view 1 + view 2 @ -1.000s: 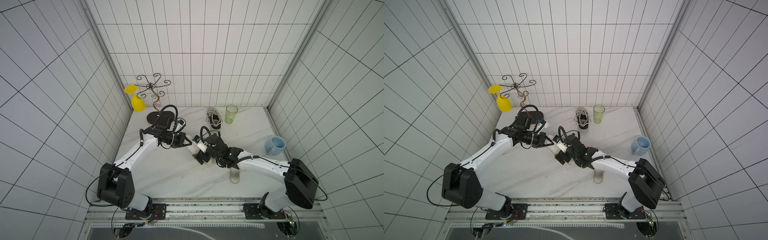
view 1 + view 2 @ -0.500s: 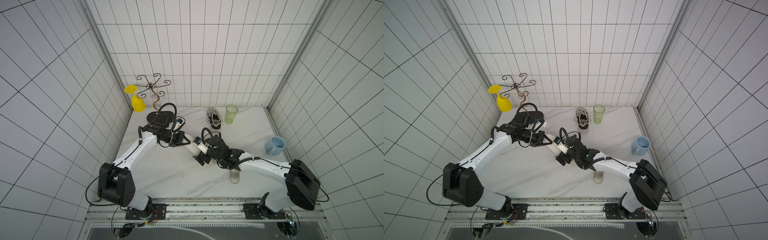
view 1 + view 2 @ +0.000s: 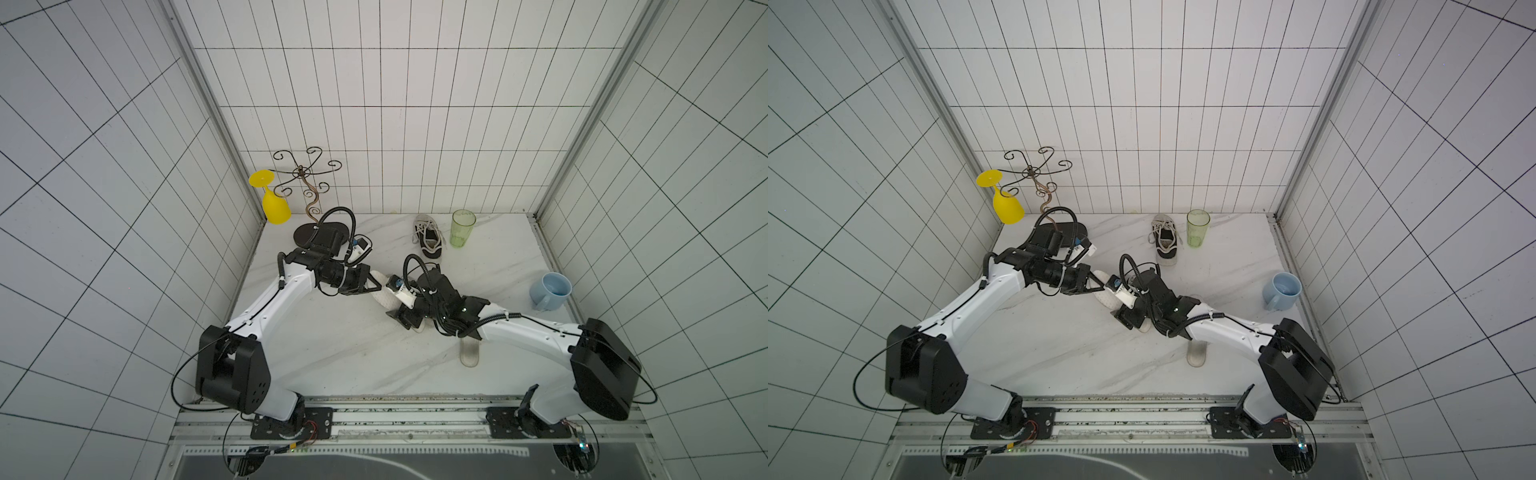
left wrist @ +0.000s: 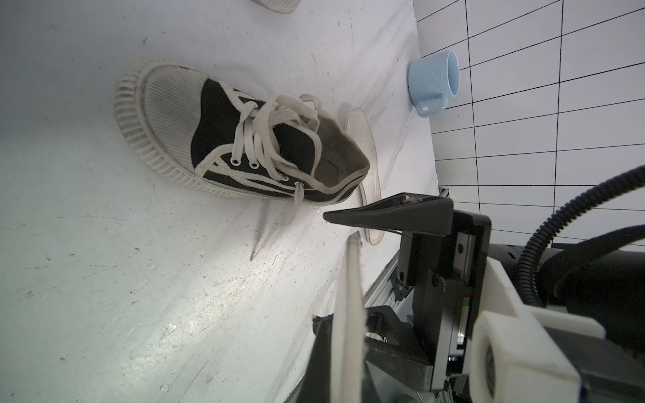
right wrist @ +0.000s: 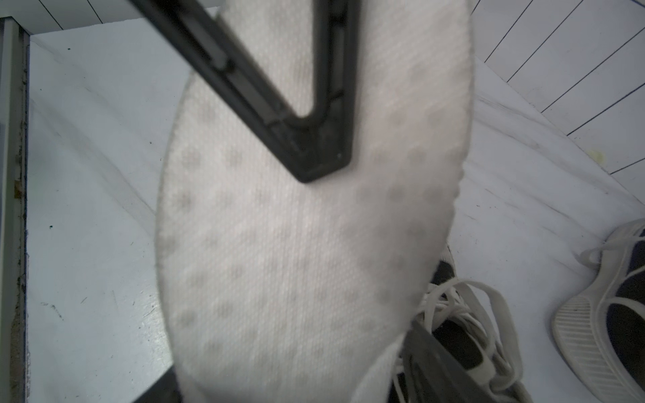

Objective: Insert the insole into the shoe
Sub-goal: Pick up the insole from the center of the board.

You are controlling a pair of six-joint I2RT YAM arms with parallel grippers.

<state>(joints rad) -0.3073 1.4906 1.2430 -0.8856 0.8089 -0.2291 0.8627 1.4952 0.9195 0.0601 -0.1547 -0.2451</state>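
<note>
Your left gripper (image 3: 377, 287) is pinching the insole (image 5: 296, 244) over the bench's middle; your right gripper (image 3: 405, 322) is straddling it above the shoe (image 4: 216, 104). Gripping or not, I cannot tell.

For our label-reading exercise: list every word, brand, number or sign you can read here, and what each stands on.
No text can be read anywhere.
Faint print inside the black shoe: too blurred to read.
The white insole: a pattern of dots only, no lettering.
</note>
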